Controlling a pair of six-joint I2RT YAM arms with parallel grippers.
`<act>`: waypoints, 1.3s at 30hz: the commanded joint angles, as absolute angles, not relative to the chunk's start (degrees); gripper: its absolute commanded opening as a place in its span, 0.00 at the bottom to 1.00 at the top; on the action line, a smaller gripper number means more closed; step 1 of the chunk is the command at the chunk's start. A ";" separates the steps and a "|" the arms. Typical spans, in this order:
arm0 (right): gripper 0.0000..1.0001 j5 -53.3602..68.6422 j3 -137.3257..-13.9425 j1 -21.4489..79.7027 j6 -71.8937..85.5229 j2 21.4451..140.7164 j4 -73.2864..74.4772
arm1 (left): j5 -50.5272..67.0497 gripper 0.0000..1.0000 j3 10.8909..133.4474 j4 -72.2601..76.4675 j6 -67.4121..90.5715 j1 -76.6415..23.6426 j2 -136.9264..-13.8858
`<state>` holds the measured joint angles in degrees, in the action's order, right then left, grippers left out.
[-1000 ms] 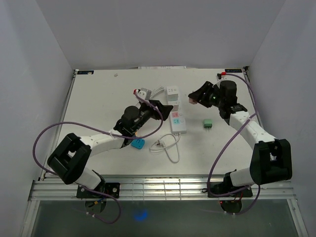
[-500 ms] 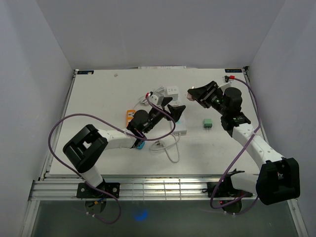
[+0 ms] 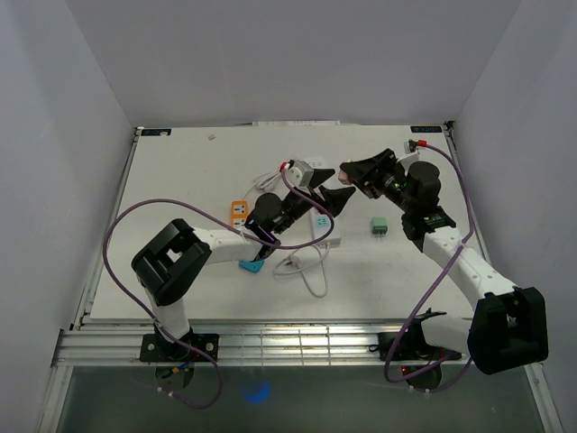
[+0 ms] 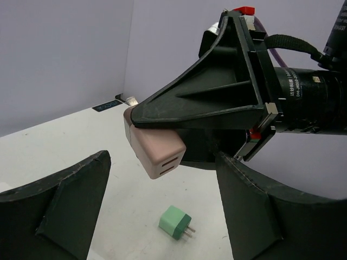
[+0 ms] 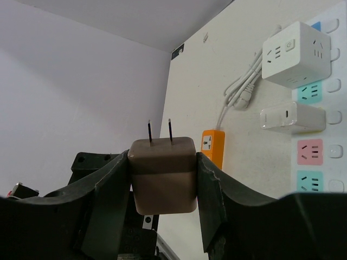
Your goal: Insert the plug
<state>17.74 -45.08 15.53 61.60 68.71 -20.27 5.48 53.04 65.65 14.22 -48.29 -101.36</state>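
Note:
My right gripper [image 3: 353, 174] is shut on a brown plug [image 5: 162, 176], gripped on both sides, with its two prongs pointing away from the wrist camera. It holds the plug in the air above the white power strip [image 5: 317, 135], which my left arm mostly hides in the top view. My left gripper [image 3: 335, 198] is open and empty, raised just in front of the right gripper. In the left wrist view the brown plug [image 4: 154, 154] hangs between and above my open fingers [image 4: 81, 206].
A green plug [image 3: 380, 225] lies on the table right of the strip and shows in the left wrist view [image 4: 174, 222]. An orange adapter [image 3: 238, 213], a blue piece [image 3: 251, 264] and a coiled white cable [image 3: 306, 271] lie left. A white cube socket [image 5: 295, 46] sits on the strip.
My left arm has swung right and lifted its open gripper up to the right gripper. The right gripper still holds the brown plug and has shifted slightly left.

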 commanded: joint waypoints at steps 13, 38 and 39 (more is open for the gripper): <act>0.25 17.22 -43.86 16.17 63.10 66.01 -23.55 | 7.21 0.86 57.83 67.49 11.78 -48.69 -104.94; 0.35 19.42 -42.28 16.17 63.81 66.00 -25.05 | 5.27 0.00 56.17 68.91 9.23 -48.60 -104.15; 0.39 19.77 -42.19 16.17 63.81 66.18 -25.48 | 5.36 0.00 55.64 68.91 9.14 -48.60 -103.54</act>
<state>16.84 -42.19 15.51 63.66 66.81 -22.02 6.02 57.06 68.25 10.46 -48.49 -106.94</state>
